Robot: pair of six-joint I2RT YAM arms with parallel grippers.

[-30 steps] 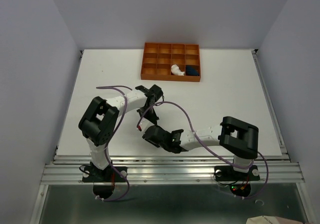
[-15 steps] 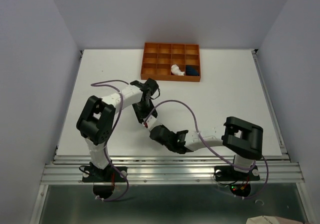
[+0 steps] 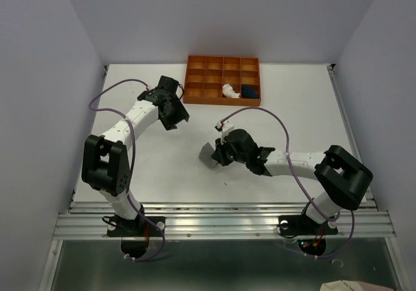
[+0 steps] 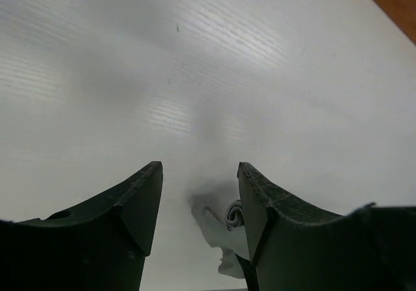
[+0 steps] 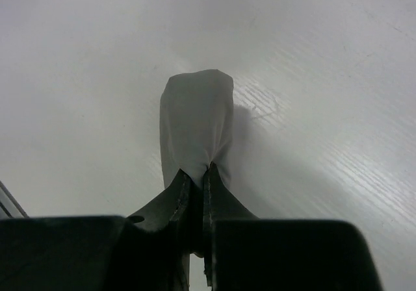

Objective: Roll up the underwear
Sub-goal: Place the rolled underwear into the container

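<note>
Orange divided tray [image 3: 201, 101]: pale pink-white underwear [image 3: 229, 91] bundled in near row, third cell; navy underwear [image 3: 250, 91] in the corner cell beside it. Right gripper [image 5: 195, 180] pinched tight on grey underwear [image 5: 195, 122], mid-table. Left gripper [image 4: 200, 171] parted, empty.

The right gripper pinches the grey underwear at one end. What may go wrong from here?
The right gripper grips only the edge of the grey underwear, so the bundle may slip out or come loose when lifted. The left gripper is open and away from it, giving no support.
</note>
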